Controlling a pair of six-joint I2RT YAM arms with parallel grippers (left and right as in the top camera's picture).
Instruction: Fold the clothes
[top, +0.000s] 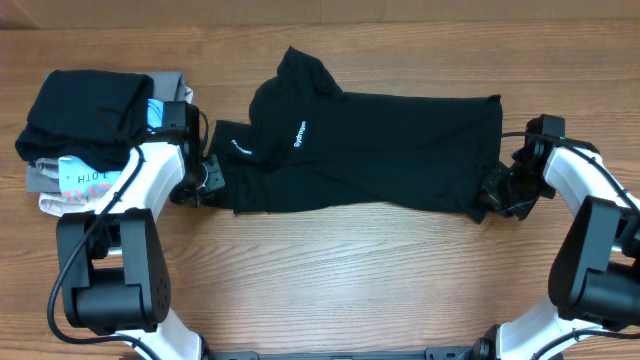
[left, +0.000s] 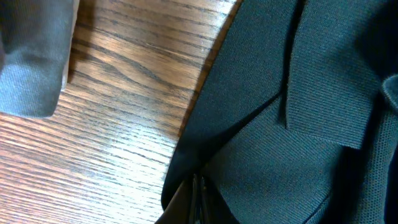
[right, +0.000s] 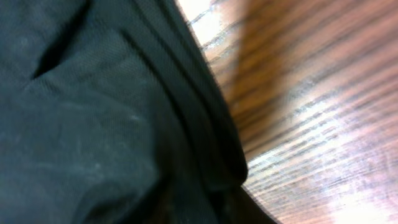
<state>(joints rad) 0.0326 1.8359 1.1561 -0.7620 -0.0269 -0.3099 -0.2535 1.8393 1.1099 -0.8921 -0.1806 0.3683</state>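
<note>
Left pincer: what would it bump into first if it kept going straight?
The black T-shirt. The left pincer points right at its near edge and seems to be touching it, though depth is unclear.

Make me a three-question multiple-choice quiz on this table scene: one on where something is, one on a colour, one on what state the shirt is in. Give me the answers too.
1. Where is the pile of folded garments?
A) at the left end of the table
B) in the middle
C) at the right end

2. What colour is the lettering on the black T-shirt?
A) red
B) white
C) yellow

3. How does the black T-shirt lie?
A) bunched into a ball
B) hanging over the edge
C) spread out as a long band, with the left pincer at one end and the right pincer at the other

Answers:
1 A, since the overhead view shows the pile at the far left, beside the left arm.
2 B, since the small print reads white against the black cloth.
3 C, since the shirt lies flat, reaching from one pincer to the other.
</note>
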